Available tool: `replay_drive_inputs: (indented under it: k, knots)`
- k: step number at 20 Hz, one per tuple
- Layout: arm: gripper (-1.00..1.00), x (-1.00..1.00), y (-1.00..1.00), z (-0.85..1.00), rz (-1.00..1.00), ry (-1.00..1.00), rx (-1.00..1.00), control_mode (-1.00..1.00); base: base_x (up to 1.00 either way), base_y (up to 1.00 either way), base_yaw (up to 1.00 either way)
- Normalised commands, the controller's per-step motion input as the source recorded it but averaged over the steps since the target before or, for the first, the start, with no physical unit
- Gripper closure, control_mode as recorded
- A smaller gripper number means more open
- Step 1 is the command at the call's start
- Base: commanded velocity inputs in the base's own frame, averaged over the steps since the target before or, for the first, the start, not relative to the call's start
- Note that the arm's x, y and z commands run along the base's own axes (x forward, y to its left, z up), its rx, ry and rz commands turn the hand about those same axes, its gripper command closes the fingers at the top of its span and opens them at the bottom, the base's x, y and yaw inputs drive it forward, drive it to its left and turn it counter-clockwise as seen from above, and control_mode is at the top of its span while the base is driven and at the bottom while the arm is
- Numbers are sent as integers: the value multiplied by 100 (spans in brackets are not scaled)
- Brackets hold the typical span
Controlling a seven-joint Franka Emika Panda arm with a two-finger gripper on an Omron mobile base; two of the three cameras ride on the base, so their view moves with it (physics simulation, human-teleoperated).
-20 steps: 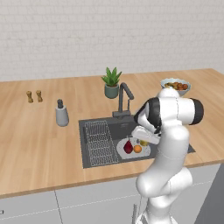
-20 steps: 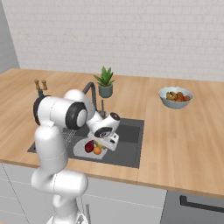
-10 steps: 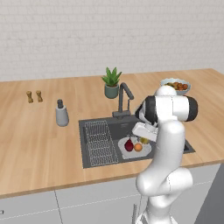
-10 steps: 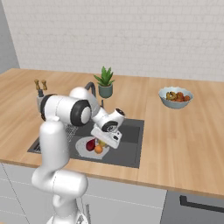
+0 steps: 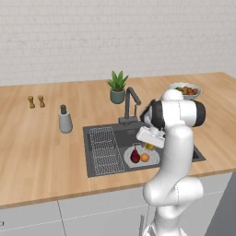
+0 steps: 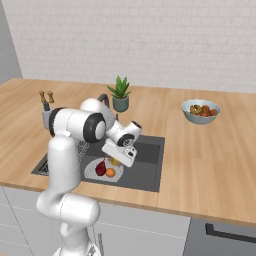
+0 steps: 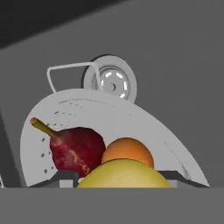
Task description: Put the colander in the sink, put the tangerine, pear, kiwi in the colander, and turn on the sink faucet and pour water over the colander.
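Wooden counter (image 5: 41,147), potted plant (image 5: 117,86), fruit bowl (image 5: 185,90), grey bottle (image 5: 65,119), two shakers (image 5: 36,102)

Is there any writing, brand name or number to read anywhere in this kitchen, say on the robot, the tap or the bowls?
None: no readable text in any view. The robot arm, tap, fruit bowl, plant pot and colander are all plain, without labels or marks.

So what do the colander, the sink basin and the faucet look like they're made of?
The colander looks like matte pale plastic or enamelled metal: flat grey-white, small holes, no shine. The sink looks like dark composite or coated metal: even charcoal, no reflections, while its drain looks like bright steel. The faucet looks like dark grey brushed metal. It's all rendered, so these are guesses.
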Motion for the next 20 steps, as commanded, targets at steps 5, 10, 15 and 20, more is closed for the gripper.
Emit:
replay_drive_inputs:
  k: [5,10,15,20]
  knots:
    - [-100,-22,21,-7,4,1,0,-100,0,0,0]
    - [-100,-22,3,-2,5,1,0,-100,0,0,0]
    - [-100,-8,-4,14,3,0,1,-100,0,0,0]
    - [-100,-28,-13,34,0,1,6,-100,0,0,0]
